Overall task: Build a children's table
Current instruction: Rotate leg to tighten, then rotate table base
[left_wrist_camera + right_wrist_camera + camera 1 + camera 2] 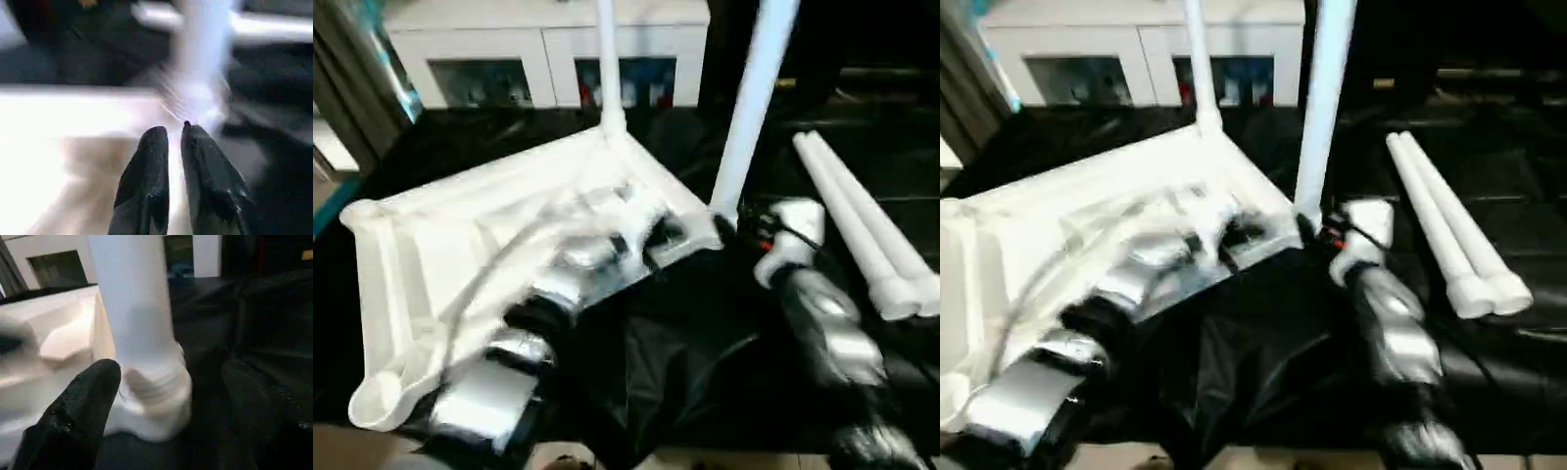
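**Upturned table top with two legs standing, much blurred**

The children's table (509,235) is seen lying upside down on a black-draped surface (705,343), its ribbed underside facing up. Two legs stand upright in its far corner sockets: the far leg (607,69) and the near-right leg (749,108), both cut off by the upper edge of the head views. Two loose legs (862,225) lie side by side on the black cloth, well apart from the top, to the right. The top's left part is cut off in the right eye view, and its ribs are smeared by blur. A white glass-door cabinet (548,59) is made out behind.

The left forearm is stretched over the underside, strongly blurred. The left end effector (175,134) is shown in its wrist view with fingers (146,166) nearly together, a narrow gap between them, nothing clamped, pointing towards the base of a blurred leg.

The right end effector (166,382) is held with fingers (83,411) wide apart, either side of the near-right leg's base at its socket; contact cannot be told.
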